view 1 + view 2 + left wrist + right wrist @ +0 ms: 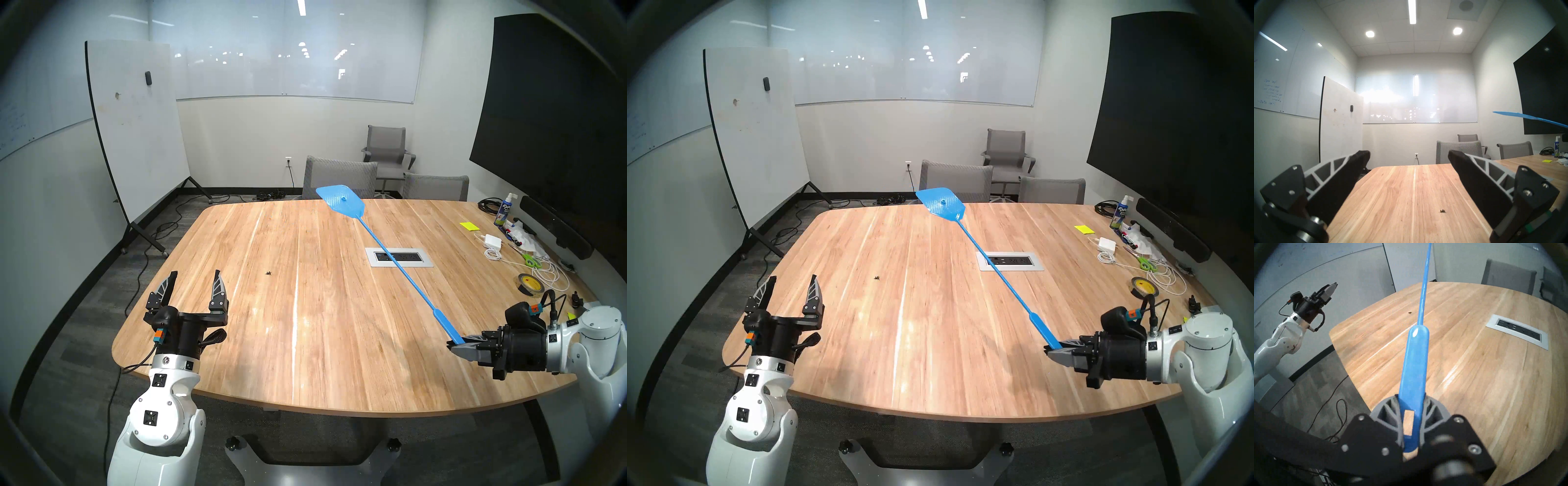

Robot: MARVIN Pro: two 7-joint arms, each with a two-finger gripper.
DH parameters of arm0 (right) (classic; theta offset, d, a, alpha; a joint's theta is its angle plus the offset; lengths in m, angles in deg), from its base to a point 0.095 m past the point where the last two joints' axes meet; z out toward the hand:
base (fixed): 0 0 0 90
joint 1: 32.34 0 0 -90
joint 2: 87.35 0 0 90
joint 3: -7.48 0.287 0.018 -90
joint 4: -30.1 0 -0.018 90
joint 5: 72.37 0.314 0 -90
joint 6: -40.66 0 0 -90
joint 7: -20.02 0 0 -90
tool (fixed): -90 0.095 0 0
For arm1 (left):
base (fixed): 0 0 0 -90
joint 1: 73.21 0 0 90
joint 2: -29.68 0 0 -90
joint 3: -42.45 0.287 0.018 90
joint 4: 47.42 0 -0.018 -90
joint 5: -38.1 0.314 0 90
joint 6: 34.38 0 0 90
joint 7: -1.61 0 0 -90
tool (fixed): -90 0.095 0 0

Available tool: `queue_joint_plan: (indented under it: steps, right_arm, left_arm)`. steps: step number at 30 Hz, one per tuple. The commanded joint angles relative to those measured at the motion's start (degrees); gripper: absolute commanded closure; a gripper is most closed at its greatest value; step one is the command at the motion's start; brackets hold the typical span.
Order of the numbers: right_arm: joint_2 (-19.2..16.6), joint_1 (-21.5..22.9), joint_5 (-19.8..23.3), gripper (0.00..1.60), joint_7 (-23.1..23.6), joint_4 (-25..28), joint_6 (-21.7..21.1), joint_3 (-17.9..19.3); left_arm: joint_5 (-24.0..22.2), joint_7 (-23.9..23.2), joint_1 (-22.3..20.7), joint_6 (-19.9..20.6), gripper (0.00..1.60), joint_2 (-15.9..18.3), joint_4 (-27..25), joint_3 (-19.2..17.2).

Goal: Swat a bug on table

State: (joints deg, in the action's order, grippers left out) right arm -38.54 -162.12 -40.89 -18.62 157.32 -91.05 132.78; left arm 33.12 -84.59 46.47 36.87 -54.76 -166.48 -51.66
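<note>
- Holding the blue swatter (395, 261) by the flat end of its handle, my right gripper (456, 344) is clamped tight on it at the worktop's near right corner.
- From the right wrist, the swatter (1412, 365) handle runs straight out between the two closed fingers (1384, 410) and narrows to a thin rod.
- That rod rises up and away to my left, crossing over the silver outlet panel (398, 257) without touching it.
- Its mesh head (341, 200) hangs in the air, tilted, above the far edge of the worktop (305, 339), in front of a grey chair (339, 176).
- My left gripper (196, 275) is wide open and empty, raised over the near left corner with its fingers pointing forward and slightly up.
- The bug (268, 273) lies on the bare wood, a tiny dark speck, just ahead and to the right of my left gripper.
- In the left wrist view the bug (1442, 211) sits low between my spread fingers (1349, 171), nearer the right one.
- The bug is well apart from the swatter head, which is far beyond it and to its right.
- Along the right edge lie scissors (531, 261), a tape roll (531, 285), a white charger (492, 241) with its cord, a yellow note pad (469, 225) and a spray bottle (505, 208).
</note>
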Motion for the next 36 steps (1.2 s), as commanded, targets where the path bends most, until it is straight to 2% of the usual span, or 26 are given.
queue_joint_plan:
  steps: [1,4,11,19,31,36]
  right_arm:
    - [6.3,1.3,-2.0,1.6,-6.7,4.3,-2.0,-4.0]
    - [7.2,1.3,-2.3,1.6,-9.1,4.6,-1.3,-5.7]
    - [9.3,1.4,-3.4,1.6,-11.4,4.1,1.7,-7.7]
    - [8.9,0.8,-5.3,1.6,-10.4,1.7,6.9,-8.5]
    - [9.6,2.4,-5.9,1.6,-9.8,-2.4,9.6,-10.3]
    - [10.1,2.5,-5.9,1.6,-9.0,-3.6,12.0,-10.7]
  left_arm:
    - [0.1,-0.1,-0.2,-0.1,0.0,0.2,-1.7,0.0]
    - [0.1,-0.2,-0.2,0.0,0.0,0.2,-1.7,0.0]
    - [0.1,-0.2,-0.1,0.0,0.0,0.2,-1.8,0.0]
    - [0.1,-0.2,-0.1,0.1,0.0,0.2,-1.8,0.0]
    - [0.1,-0.2,-0.1,0.1,0.0,0.2,-1.8,-0.1]
    - [0.1,-0.2,-0.1,0.1,0.0,0.2,-1.8,-0.1]
